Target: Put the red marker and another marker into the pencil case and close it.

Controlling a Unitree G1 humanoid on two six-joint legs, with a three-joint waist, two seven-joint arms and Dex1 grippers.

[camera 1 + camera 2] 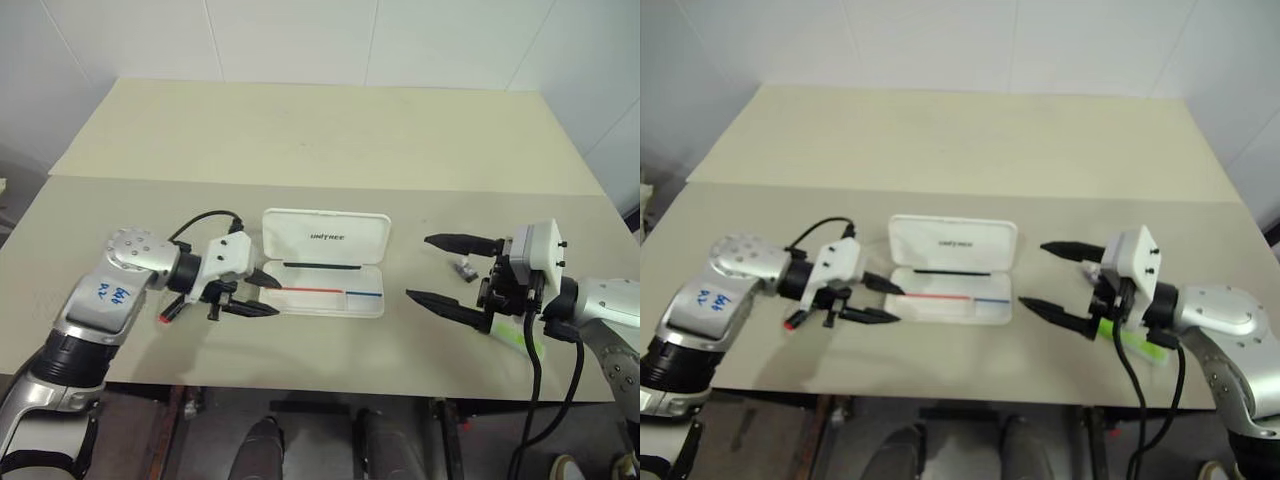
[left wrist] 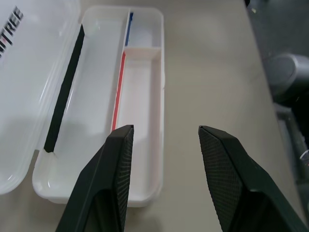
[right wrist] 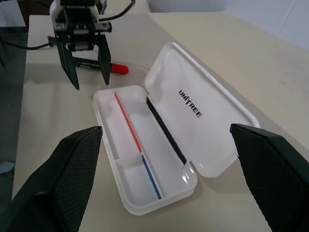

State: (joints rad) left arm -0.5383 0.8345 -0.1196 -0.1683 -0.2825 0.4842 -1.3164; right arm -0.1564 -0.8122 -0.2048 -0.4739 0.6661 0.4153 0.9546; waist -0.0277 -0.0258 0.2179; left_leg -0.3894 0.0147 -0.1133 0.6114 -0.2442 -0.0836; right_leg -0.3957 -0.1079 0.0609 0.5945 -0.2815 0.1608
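On the table [image 1: 300, 130]: pencil case [image 1: 322, 289] open | lid reads "UNITREE" | left gripper [image 1: 262, 292] parted, empty | right gripper [image 1: 440, 270] wide, empty

This is looking like a robotics lab or test room rather than a home. Two plain cream tables [image 1: 300, 130] are standing pushed together against bare white panelled walls [image 1: 300, 35], and black cables [image 1: 1135, 385] are trailing off the near table's edge by the robot's arm.
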